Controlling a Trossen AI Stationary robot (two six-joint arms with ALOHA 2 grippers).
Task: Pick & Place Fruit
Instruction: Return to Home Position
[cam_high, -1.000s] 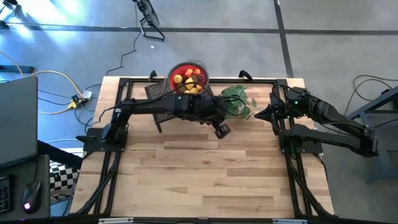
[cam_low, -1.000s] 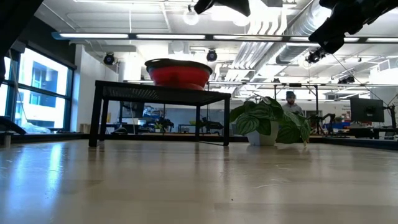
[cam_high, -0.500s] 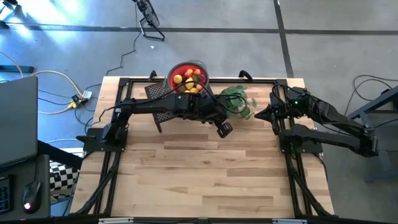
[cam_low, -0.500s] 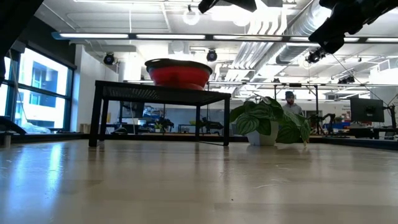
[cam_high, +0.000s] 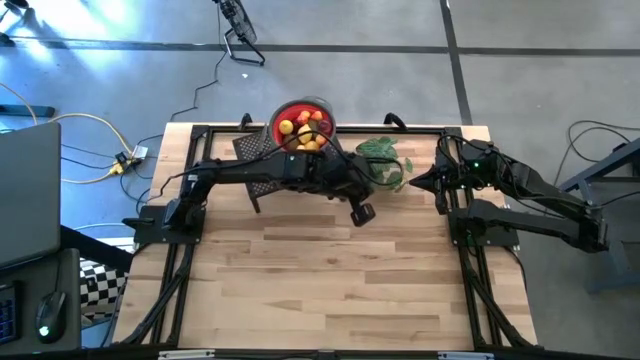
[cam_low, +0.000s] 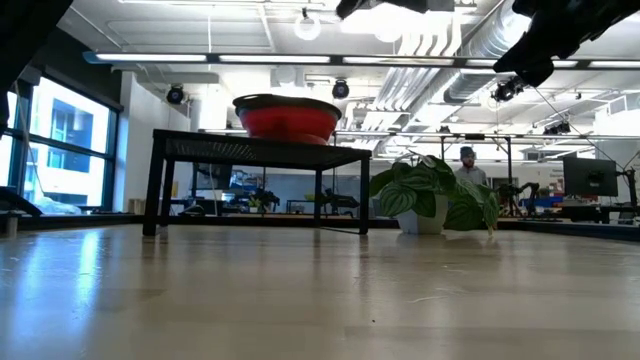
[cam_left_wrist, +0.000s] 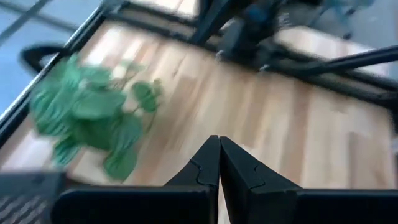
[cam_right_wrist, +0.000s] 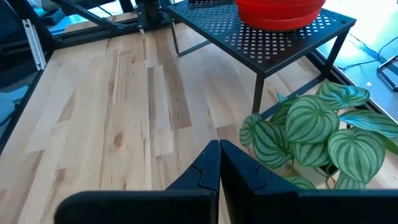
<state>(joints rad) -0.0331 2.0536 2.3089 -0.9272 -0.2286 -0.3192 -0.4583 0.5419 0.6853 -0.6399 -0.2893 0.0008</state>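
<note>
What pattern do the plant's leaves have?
The plant is green with pale stripes; clearest in the right wrist view.

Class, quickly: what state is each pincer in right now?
Left pincer: closed, empty, above the table.
Right pincer: closed, empty, beside the plant.

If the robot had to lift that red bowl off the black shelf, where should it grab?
Probably the rim of the red bowl, pinched from straight above: its round body looks too wide to span, fruit fills the middle, and the shelf blocks reaching underneath.
</note>
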